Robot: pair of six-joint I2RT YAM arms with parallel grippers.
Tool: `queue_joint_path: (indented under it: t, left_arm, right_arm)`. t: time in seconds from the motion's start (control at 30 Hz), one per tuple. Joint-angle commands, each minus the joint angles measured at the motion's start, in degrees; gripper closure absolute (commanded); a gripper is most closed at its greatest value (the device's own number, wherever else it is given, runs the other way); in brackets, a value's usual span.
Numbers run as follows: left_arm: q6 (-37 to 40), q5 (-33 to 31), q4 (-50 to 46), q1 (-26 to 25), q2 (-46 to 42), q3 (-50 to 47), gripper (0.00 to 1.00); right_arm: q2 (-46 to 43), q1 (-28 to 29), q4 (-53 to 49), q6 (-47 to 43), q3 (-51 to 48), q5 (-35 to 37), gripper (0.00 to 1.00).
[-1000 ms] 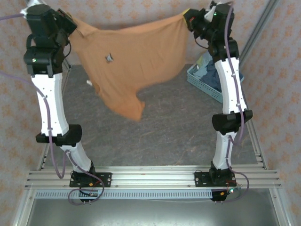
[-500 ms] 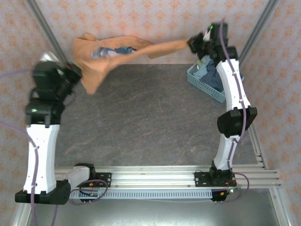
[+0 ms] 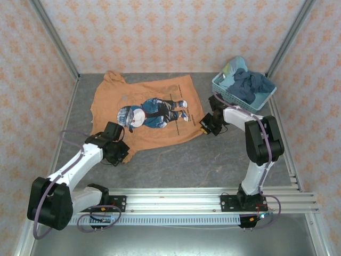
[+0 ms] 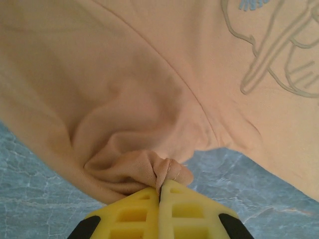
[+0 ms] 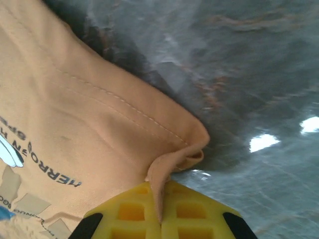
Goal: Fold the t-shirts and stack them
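The orange-tan t-shirt (image 3: 144,106) lies spread flat on the grey table, print side up, its blue-and-dark chest print (image 3: 154,112) in the middle. My left gripper (image 3: 118,151) is shut on a bunched bit of the shirt's near left edge (image 4: 149,169), low on the table. Over at the near right corner, a fold of the hem (image 5: 169,164) is pinched between the yellow fingers (image 5: 129,211) of my right gripper (image 3: 205,126), which is shut. Dusty blue and pale blue shirts (image 3: 248,82) lie crumpled in the basket.
The light-blue lattice basket (image 3: 226,92) stands at the back right corner, just beyond my right arm. Patterned walls and metal posts close in the table on three sides. Bare grey table (image 3: 202,160) runs along the front of the shirt.
Both arms swung down from high up and laid the hanging orange-tan shirt flat on the table. Both grippers kept hold of it throughout.
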Motion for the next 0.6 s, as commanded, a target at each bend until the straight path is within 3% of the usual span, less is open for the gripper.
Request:
queue_joint_path:
  t: [0.0, 0.3, 0.57]
  left_arm:
    - [-4.6, -1.3, -0.2, -1.9, -0.8, -0.5, 1.0]
    - [-10.1, -0.9, -5.7, -5.8, -2.6, -2.3, 1.0]
    - [-15.4, -4.4, -17.3, -6.7, -17.7, -4.7, 1.0]
  right_arm:
    - [-6.1, 0.0, -4.4, 1.2, -2.7, 7.6, 1.0]
    - [-17.8, -0.2, -10.5, 2.0, -12.6, 15.4, 1.0]
    - [-21.1, -1.0, -14.9, 0.4, -13.9, 20.1, 1.0]
